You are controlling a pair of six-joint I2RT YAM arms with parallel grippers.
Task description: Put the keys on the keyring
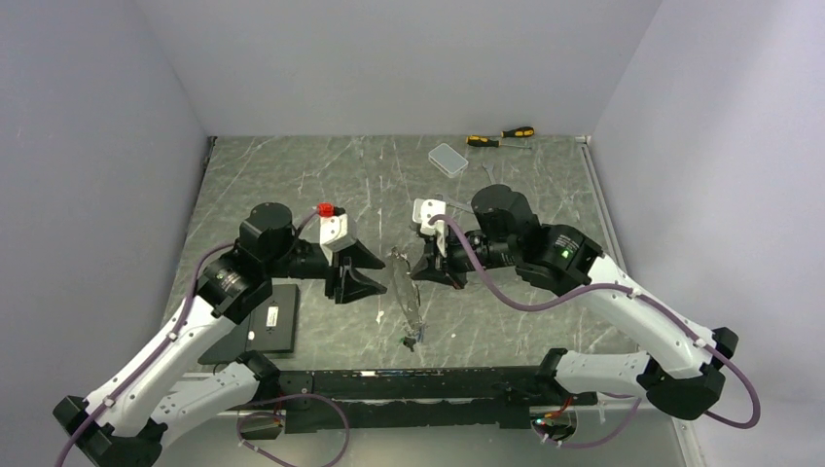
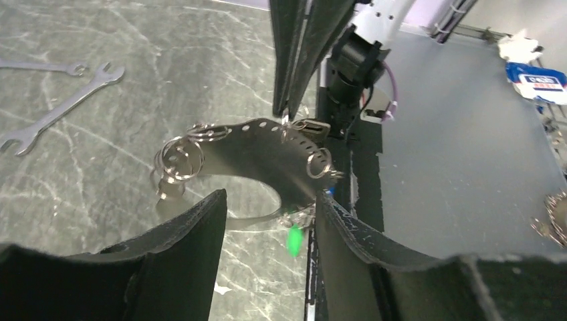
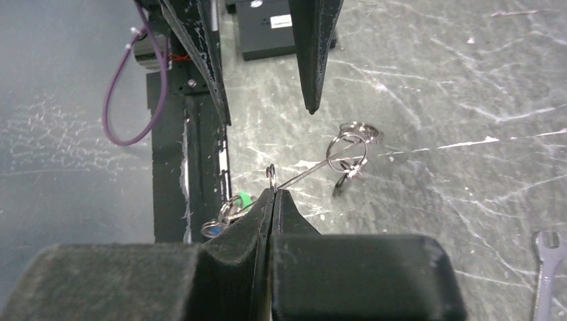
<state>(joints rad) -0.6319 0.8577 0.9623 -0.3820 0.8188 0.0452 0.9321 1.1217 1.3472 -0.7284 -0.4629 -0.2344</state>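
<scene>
Top view, far left: flat black box [image 1: 272, 319] lying on the marbled table [image 1: 292, 175], just beside the left arm.

Left gripper [image 1: 379, 274]: jaws part open, nothing between them, pointed toward the centre of the table. In its wrist view both fingers [image 2: 190, 241] stand either side of the keyring, apart from it. Two wrenches [image 2: 53, 100] lie on the table at the upper left of that view.

Keyring [image 1: 402, 292]: centre of the table, between the two grippers. It is edge-on and thin as wire in the right wrist view. The left wrist view shows it as a curved silver band with a row of holes, with small split rings [image 2: 179, 160] hanging from it at several spots.

Keys [image 1: 411, 339]: bunched at the near end of the keyring, close to the black front rail [image 1: 438, 375]. One green head and one blue head are visible. Cannot tell whether they are threaded on the keyring itself.

Right gripper [image 1: 416, 272]: jaws pressed together, pinching the keyring at its edge. In its wrist view the pads meet with no gap, and a small loop sticks up just above them.

Far edge, right of centre: clear plastic box [image 1: 448, 159], then two yellow-black screwdrivers [image 1: 501, 136], well apart from both grippers.
</scene>
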